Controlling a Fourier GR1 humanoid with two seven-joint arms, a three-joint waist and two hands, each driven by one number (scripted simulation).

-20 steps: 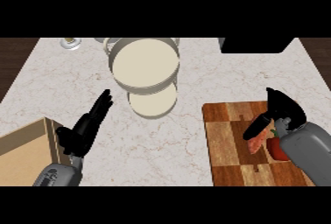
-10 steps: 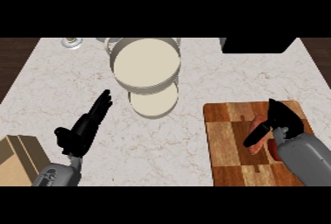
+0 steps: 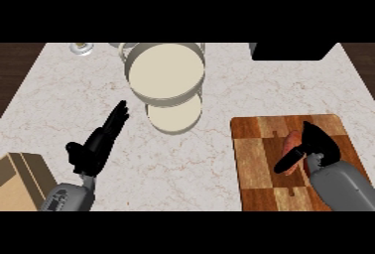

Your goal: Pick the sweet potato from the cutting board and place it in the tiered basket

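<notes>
The reddish sweet potato (image 3: 292,140) lies on the wooden cutting board (image 3: 256,163) at the right. My right hand (image 3: 320,143) hovers over its right side. The fingers point away from me and the thumb (image 3: 288,159) reaches across the potato's near half, hiding part of it. The fingers are not curled round it. The tiered basket stands at the back centre, with a large upper tier (image 3: 164,71) and a smaller lower tier (image 3: 174,115) showing beneath it. My left hand (image 3: 96,145) rests open at the lower left, fingers straight and pointing toward the basket.
A light wooden box (image 3: 22,179) sits at the lower left corner beside my left forearm. A small jar (image 3: 81,48) stands at the back left. A black block (image 3: 293,51) sits at the back right. Marble counter lies between the board and my left hand.
My right hand has shifted slightly down over the sweet potato, its thumb now across it. The wooden box shows lower and further left. My left hand has barely moved.
</notes>
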